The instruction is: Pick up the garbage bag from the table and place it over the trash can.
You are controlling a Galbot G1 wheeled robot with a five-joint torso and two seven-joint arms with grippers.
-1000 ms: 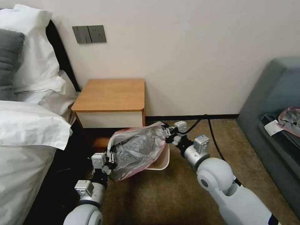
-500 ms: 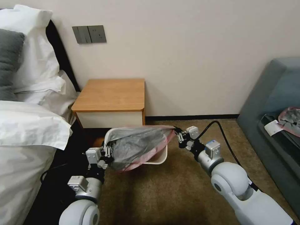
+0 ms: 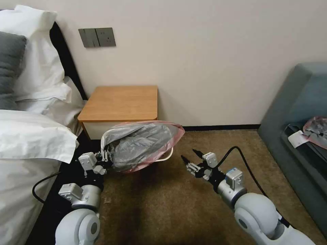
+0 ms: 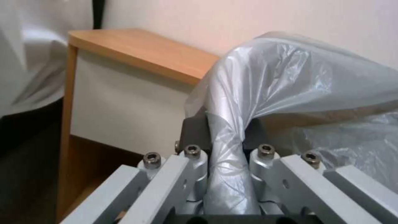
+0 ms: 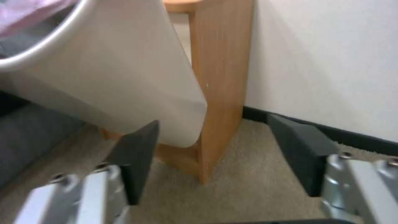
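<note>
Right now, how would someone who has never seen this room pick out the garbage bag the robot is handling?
Find the table against the wall beside the bed. In front of it, the garbage bag lies over the trash can, its corner pinched by the left gripper. Unlike the smaller bundle on the sofa, it is wide, grey and pink-rimmed.

The right gripper (image 3: pixel 188 154) no longer grips the garbage bag (image 3: pixel 141 144); its fingers are now spread apart with nothing between them, and it has pulled back toward the robot, ending well apart from the bag at about 4 o'clock from it. The left gripper (image 3: pixel 106 157), still clamped on a bunched edge of the bag, has shifted toward 9 o'clock, nearer the bed. The bag has travelled with it toward 10 o'clock and now overlaps the table's (image 3: pixel 119 102) front edge. The trash can (image 3: pixel 167 156) beneath is almost covered, only a curve of rim visible.
</note>
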